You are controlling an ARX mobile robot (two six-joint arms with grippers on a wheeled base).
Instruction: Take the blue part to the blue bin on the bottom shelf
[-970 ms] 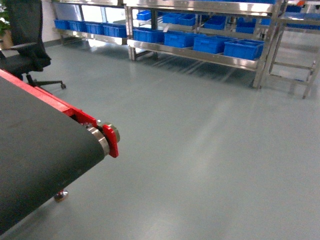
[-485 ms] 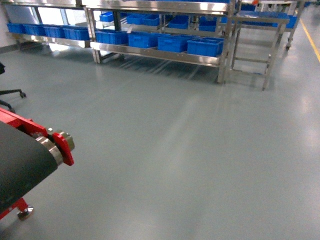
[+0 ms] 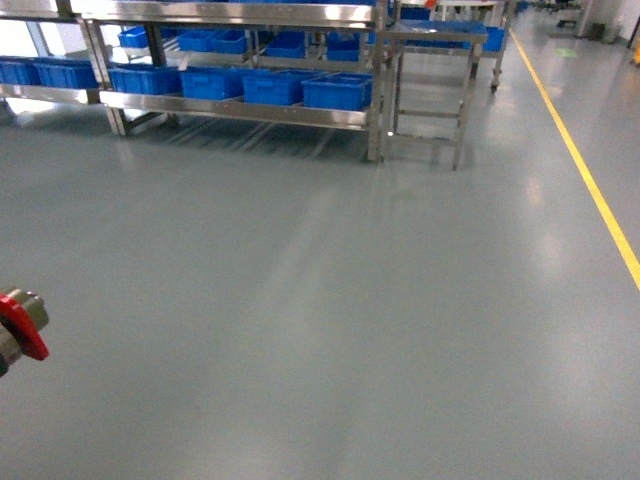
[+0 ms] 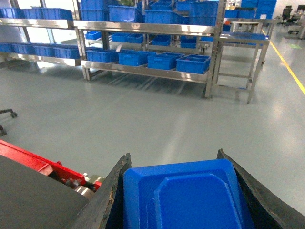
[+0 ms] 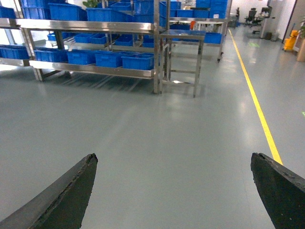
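since a moment ago the head view has swung to the right: the black conveyor belt has almost left the picture, only its red end cap [image 3: 22, 325] showing at the left edge, and the steel rack has slid left while a yellow floor line [image 3: 585, 170] has come in on the right. the left gripper [image 4: 178, 191] has its two dark fingers [image 4: 112, 191] closed against the sides of the blue part [image 4: 186, 198], which fills the gap between them. the right gripper [image 5: 174, 191] stands wide apart, its fingers [image 5: 71, 193] at the two lower corners of its view with only grey floor [image 5: 157, 143] between them and nothing held. neither gripper shows in the head view. well ahead across the floor, the bottom shelf [image 3: 235, 110] carries a row of blue bins [image 3: 335, 92] side by side. a small steel table [image 3: 430, 40] stands just beside the rack's right end. in the left wrist view the conveyor's red frame [image 4: 28, 160] lies just left of the held part.
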